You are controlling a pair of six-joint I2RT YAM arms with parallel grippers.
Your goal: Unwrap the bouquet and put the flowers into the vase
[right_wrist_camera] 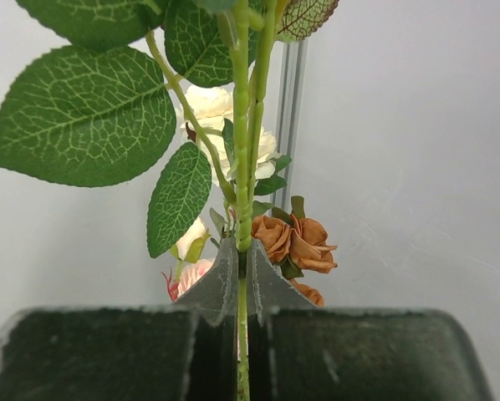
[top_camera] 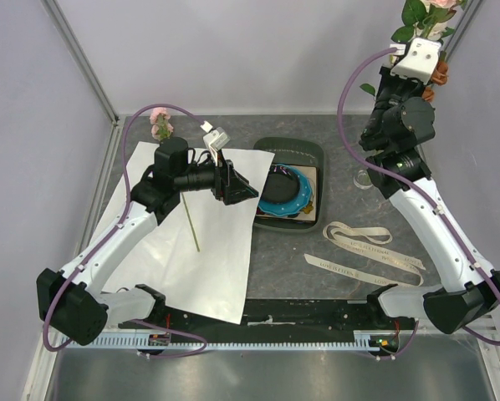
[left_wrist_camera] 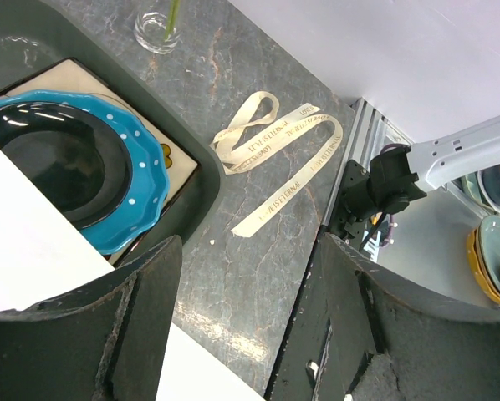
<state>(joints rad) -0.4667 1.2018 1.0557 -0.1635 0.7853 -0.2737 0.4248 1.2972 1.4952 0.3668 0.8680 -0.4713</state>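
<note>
Clamps one flower (right_wrist_camera: 243, 167) by its stem in the right gripper (right_wrist_camera: 242, 280), raised over the vase (top_camera: 364, 178); holds the left gripper (left_wrist_camera: 250, 276) spread open at the paper's (top_camera: 208, 267) edge.

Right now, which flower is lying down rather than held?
The pink rose at the far left, its thin stem lying on the white paper under the left arm. The other flowers stand upright, one stem pinched in the shut right gripper.
</note>
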